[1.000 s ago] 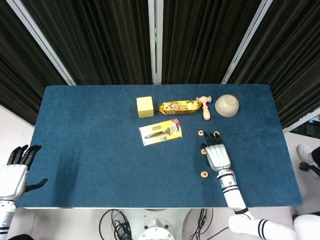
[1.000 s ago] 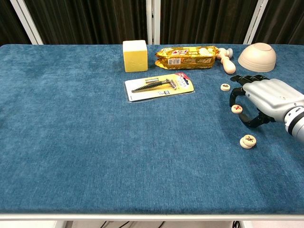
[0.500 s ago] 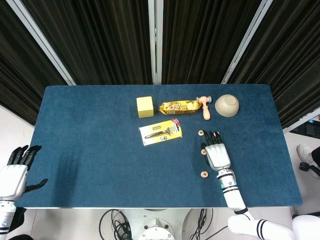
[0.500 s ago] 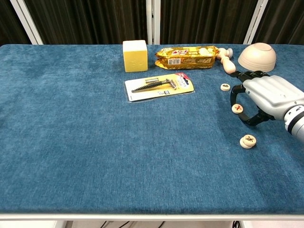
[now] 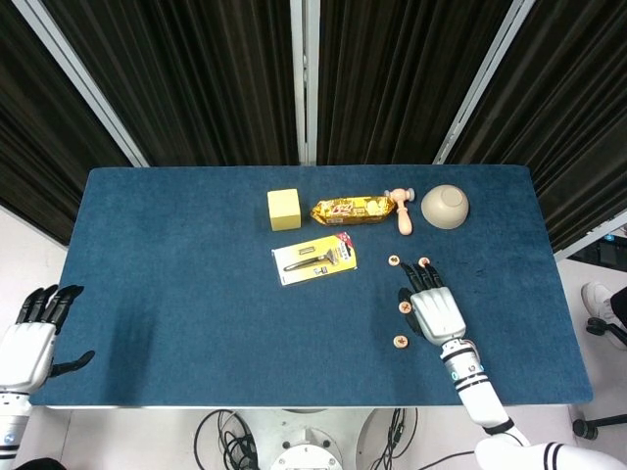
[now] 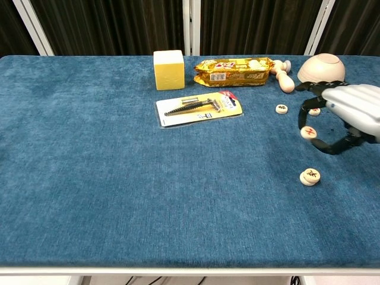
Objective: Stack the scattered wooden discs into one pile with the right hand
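I am seeing my left hand [image 5: 27, 338] sitting off the table at the lower left of the head view, fingers apart and holding nothing. Nearest me on the blue table [image 6: 119, 190], at the lower right of the chest view, a small pile of discs [image 6: 310, 176] is lying flat. Just above it my right hand [image 6: 344, 116] is hanging clear of the cloth, pinching one wooden disc [image 6: 308, 132] between thumb and fingertip while the other fingers are curving loosely. Two more discs are resting beyond it: one [image 6: 282, 108] to the left of the hand, another [image 6: 314, 111] peeking out behind the fingers. Toward the middle, a carded razor pack [image 6: 199, 107] is lying flat. Along the far edge, left to right, a yellow block [image 6: 168, 69], a snack packet [image 6: 233, 64], a wooden mallet [image 6: 284, 75] and an upturned bowl [image 6: 321, 67] are sitting.
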Robot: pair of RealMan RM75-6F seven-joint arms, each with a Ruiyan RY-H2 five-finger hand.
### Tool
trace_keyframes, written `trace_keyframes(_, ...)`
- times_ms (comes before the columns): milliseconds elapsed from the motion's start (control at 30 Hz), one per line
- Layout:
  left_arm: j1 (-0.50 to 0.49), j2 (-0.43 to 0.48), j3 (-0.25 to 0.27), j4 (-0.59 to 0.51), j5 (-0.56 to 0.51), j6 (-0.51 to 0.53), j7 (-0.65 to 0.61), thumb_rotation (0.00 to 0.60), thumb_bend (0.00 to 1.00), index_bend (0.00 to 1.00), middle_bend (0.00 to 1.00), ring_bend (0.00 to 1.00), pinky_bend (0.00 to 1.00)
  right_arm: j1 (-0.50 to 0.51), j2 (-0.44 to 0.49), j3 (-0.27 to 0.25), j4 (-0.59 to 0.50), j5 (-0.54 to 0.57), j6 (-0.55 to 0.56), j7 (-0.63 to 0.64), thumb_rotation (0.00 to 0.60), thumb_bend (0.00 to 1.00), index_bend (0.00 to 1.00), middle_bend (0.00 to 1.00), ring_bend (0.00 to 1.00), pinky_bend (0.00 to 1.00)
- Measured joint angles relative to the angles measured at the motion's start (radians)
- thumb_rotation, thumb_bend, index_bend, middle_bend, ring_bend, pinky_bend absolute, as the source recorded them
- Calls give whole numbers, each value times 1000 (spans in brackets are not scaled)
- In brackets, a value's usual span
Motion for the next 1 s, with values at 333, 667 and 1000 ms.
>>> trace_keyframes(333, 0, 3, 3, -6, 5, 1, 2, 600, 126, 100, 87, 0, 0, -29, 59, -73, -100, -18, 0, -73, 600, 335, 605, 54, 0, 0)
trace_keyframes(667, -2, 16, 9, -10, 7, -11, -24, 600, 126, 100, 87, 0, 0, -42, 41, -109, -98, -63, 11, -105, 600, 332, 604, 53, 0, 0)
trace_keyframes(1000, -1, 21, 9, -15, 8, -9, -30, 600, 127, 100, 87, 0, 0, -50, 35, -113, -95, -66, 11, -113, 600, 332, 591, 51, 0, 0)
